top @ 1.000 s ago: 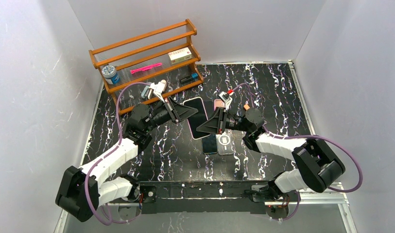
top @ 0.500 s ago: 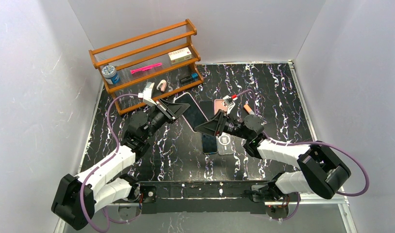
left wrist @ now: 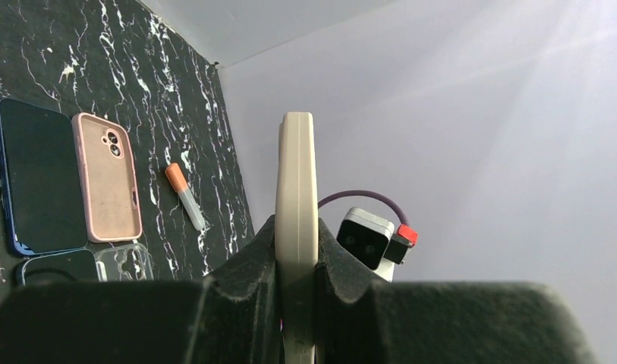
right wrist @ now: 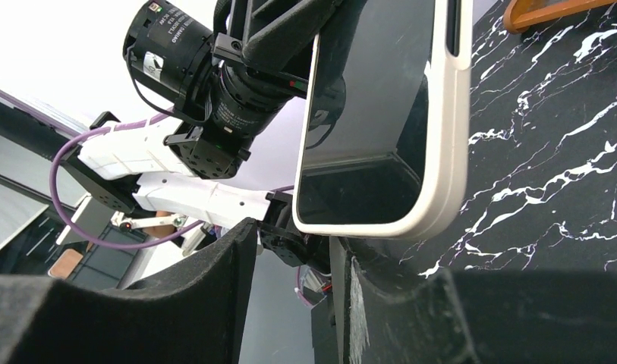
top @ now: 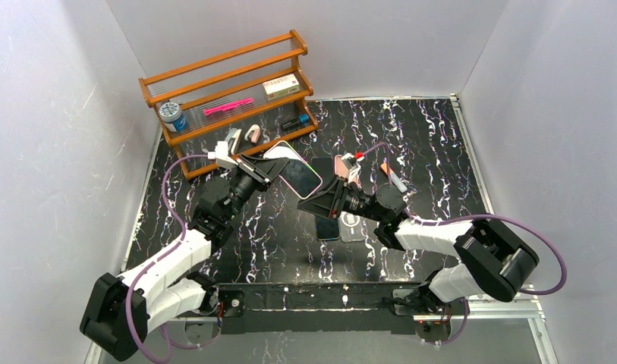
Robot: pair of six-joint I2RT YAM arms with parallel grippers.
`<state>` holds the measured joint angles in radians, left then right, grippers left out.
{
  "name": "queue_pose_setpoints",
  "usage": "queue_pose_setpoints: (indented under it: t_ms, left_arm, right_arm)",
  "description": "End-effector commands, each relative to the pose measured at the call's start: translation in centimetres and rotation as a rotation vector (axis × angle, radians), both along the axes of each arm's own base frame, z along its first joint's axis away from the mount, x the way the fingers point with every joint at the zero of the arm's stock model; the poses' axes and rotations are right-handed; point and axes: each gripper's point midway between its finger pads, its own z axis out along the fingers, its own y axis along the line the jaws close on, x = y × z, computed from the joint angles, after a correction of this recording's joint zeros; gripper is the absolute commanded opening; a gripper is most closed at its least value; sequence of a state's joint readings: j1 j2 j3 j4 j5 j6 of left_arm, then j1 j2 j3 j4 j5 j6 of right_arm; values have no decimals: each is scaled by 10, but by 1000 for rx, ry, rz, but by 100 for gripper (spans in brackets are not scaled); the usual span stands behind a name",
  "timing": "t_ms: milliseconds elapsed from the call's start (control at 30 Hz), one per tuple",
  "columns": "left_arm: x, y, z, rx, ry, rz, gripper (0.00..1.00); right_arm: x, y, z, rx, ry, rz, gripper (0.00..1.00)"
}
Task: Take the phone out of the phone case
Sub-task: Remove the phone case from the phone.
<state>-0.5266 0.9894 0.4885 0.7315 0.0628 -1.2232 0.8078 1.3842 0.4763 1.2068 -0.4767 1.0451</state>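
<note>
The phone, dark-screened in its cream phone case [top: 296, 173], hangs tilted above the table in front of the rack. My left gripper [top: 269, 167] is shut on one end of it; in the left wrist view the case [left wrist: 296, 174] stands edge-on, pinched between the black pads [left wrist: 252, 258]. My right gripper [top: 309, 203] sits lower and to the right, open. In the right wrist view the cased phone [right wrist: 381, 114] fills the top, its near end just beyond my right gripper [right wrist: 294, 258], with nothing between the fingers.
A wooden rack [top: 229, 98] with small items stands at the back left. On the black marbled table lie a dark blue phone [left wrist: 38, 182], a pink case [left wrist: 108, 176], a clear case [left wrist: 127, 262] and an orange-capped pen [left wrist: 185, 197].
My right gripper has opened and let go of the cased phone. The left gripper has carried the phone up and left, toward the rack, tilting it.
</note>
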Motion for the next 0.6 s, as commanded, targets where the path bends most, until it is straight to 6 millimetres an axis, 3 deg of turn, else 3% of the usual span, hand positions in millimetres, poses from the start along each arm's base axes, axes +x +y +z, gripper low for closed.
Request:
queue_pose_setpoints:
  t_ms: [0, 567]
  left_arm:
    - [-3, 8, 36, -83, -94, 35, 0]
    - [-17, 3, 45, -170, -86, -11, 0]
  right_arm:
    - [-1, -2, 34, 105, -97, -16, 47]
    - [11, -4, 39, 176, -53, -73, 41]
